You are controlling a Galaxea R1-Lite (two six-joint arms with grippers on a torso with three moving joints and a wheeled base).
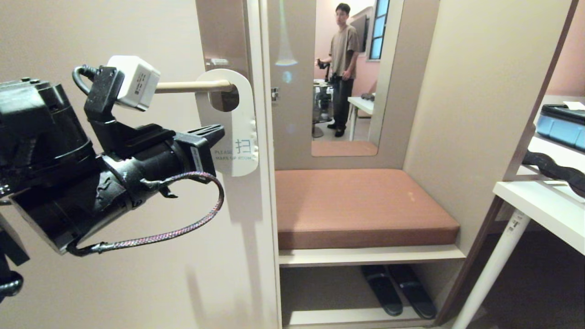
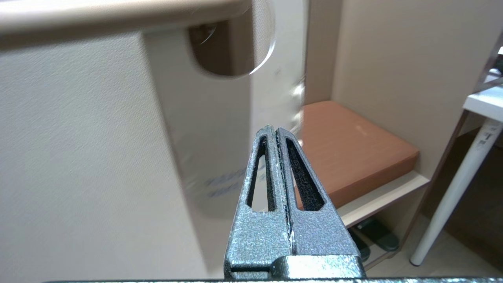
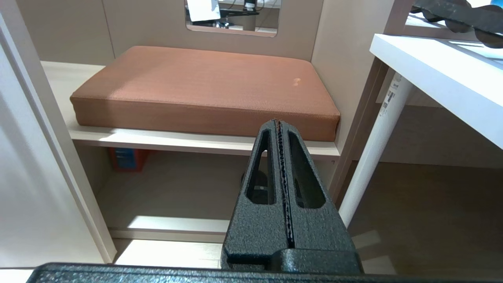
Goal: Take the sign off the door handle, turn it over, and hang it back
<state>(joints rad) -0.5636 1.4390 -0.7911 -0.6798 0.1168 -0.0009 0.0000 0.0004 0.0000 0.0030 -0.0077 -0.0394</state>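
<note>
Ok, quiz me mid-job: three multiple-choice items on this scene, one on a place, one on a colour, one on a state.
1. Where does the sign hang?
A. on the door handle
B. on the bench cushion
C. on the white table

2. What colour is the sign's face toward the head camera?
A. blue
B. white
C. red

3. How does the left pincer stand?
A. wide open
B. shut on the sign
C. shut and empty

Answers:
1 A, the lever passes through the sign's hole.
2 B, white with "MAKE UP ROOM" lettering.
3 C, the fingers meet with nothing between them, the sign hanging apart behind them.
</note>
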